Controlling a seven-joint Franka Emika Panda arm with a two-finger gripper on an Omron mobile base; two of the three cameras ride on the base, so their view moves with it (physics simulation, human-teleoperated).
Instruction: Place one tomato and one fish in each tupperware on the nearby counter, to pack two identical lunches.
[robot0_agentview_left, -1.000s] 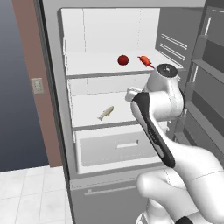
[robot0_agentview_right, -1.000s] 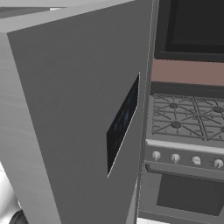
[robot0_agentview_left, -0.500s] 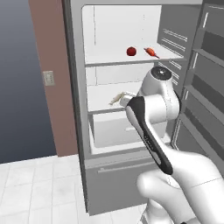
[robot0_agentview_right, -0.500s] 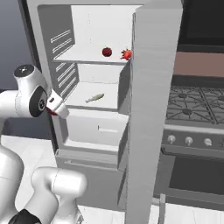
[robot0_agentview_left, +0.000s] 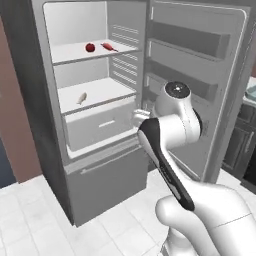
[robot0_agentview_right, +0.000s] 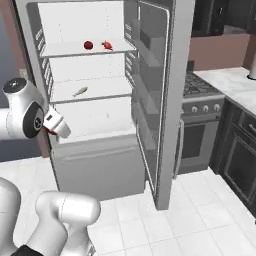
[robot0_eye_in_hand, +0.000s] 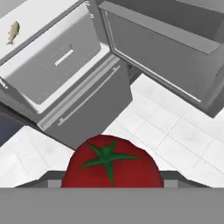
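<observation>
- Glossy red tomato (robot0_eye_in_hand: 112, 164) with dark green star-shaped stalk.
- Second red tomato (robot0_agentview_left: 90, 47) beside orange-red fish (robot0_agentview_left: 108, 47).
- Pale silvery-beige fish (robot0_agentview_left: 81, 98).
- Grey fridge (robot0_agentview_left: 95, 185), white inside.

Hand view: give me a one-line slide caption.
Gripper holding a tomato above the tiled floor, open fridge ahead.

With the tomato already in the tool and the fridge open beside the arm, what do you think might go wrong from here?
1. The tomato is round and glossy; held between the tool fingers, it may slip during a wide swing.
2. The open fridge door stands close beside the arm, so turning away could clip it.
3. Another tomato, the orange-red fish and the pale fish remain on the shelves, so more reaches past that door lie ahead.
</observation>
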